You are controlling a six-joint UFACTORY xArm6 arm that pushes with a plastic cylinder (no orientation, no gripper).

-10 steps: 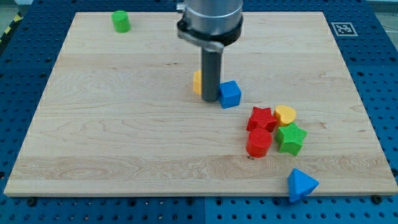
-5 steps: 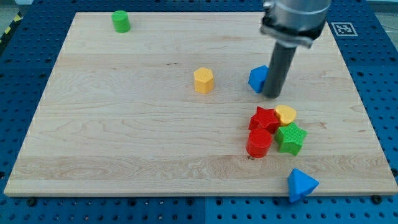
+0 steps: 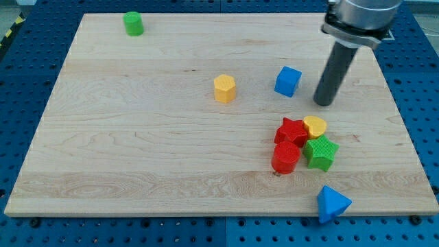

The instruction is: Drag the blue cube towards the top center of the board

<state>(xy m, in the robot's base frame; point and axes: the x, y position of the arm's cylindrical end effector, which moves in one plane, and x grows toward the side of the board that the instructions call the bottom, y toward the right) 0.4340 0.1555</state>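
Observation:
The blue cube (image 3: 288, 81) sits right of the board's centre, in the upper half. My tip (image 3: 323, 103) rests on the board to the cube's right and slightly lower, apart from it by a small gap. The dark rod rises toward the view's top right.
A yellow hexagonal block (image 3: 224, 88) lies left of the cube. A green cylinder (image 3: 133, 23) stands at the top left. A cluster below my tip holds a red star (image 3: 289, 131), a yellow heart-shaped block (image 3: 315, 126), a green star (image 3: 321, 151) and a red cylinder (image 3: 285, 158). A blue triangular block (image 3: 333, 203) lies at the bottom edge.
The blue cube moved right and up from beside the yellow block. My tip moved from the cube's left to its right and has now come away from it.

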